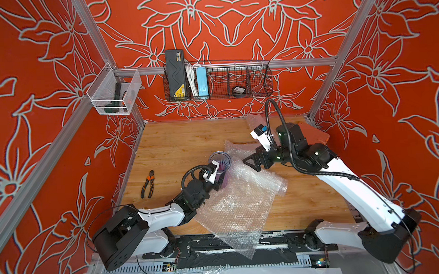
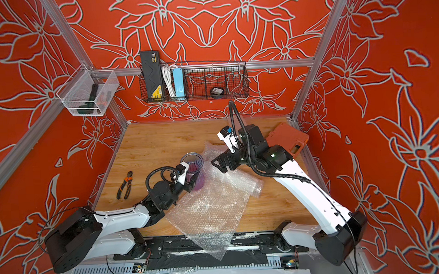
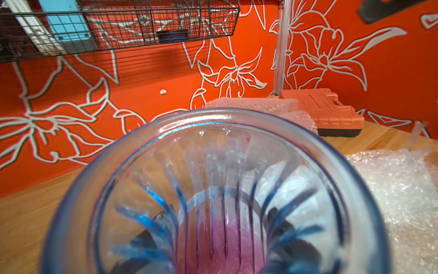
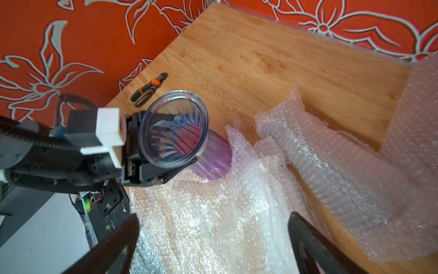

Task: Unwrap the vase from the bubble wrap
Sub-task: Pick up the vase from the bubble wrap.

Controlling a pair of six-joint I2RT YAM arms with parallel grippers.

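- Red walls (image 1: 234,27) all round, white flower outlines, silver rails up the corners.
- Light wooden table (image 1: 178,142) underneath, grain running side to side.
- Bubble wrap (image 1: 231,205) lying loose over the middle and front of the table. Several clear sheets overlapping, one corner hanging past the front edge, more of it piled further back near the right arm.
- Black wire basket (image 1: 249,90) hooked on the back rail, holding a black box (image 1: 176,73) with a yellow label (print too small to read) and a blue box (image 1: 201,82) next to it.
- Orange tool case (image 2: 287,139) tucked in the back right corner.
- White mesh bin (image 1: 112,91) on the left rail.
- Left gripper (image 1: 221,179) pinching the vase (image 1: 220,159), one finger on either side of the body; clearest in the right wrist view.
- Right gripper (image 4: 213,242) hanging over the wrap near the vase, fingers (image 4: 111,246) spread wide with nothing between them.
- Vase bare and out of the wrap: clear with a blue rim and purple bottom, roughly upright at the left edge of the sheets.
- Pliers (image 1: 147,184) with orange and black handles, flat on the table near its left edge.
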